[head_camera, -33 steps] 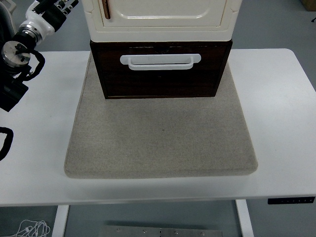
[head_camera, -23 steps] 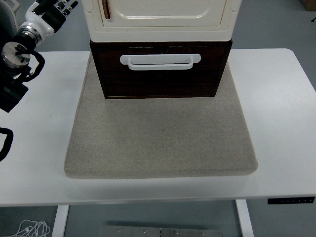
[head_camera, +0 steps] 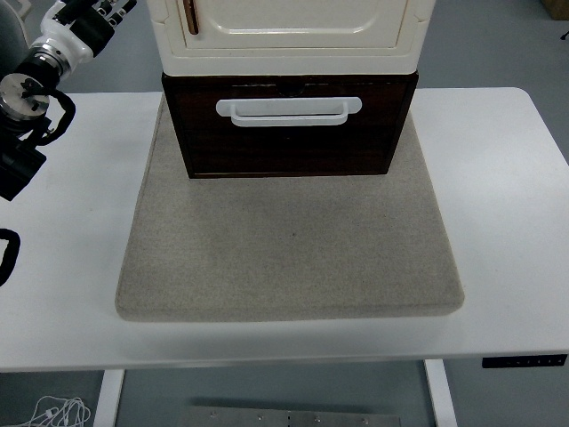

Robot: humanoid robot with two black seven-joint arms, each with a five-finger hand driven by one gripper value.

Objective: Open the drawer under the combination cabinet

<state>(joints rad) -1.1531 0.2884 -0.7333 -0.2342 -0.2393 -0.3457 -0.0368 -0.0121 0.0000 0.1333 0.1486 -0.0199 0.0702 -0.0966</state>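
At the back of the grey mat [head_camera: 293, 258] on the bench [head_camera: 498, 178] I see the dark drawer [head_camera: 289, 142] under the cream cabinet [head_camera: 289, 40], its white handle [head_camera: 289, 110] untouched. My left hand [head_camera: 89, 18] sits top left, well apart; I cannot tell how its fingers stand.

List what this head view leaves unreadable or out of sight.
- Left robot hand: cut off by the picture's top edge; finger pose unreadable.
- Right arm: not in view at all.
- Cream cabinet: upper part cropped by the top edge; only the door's lower part shows.
- Dark drawer with white handle: its inside and contents are hidden by its front panel.
- White table: surface under the grey mat is covered.
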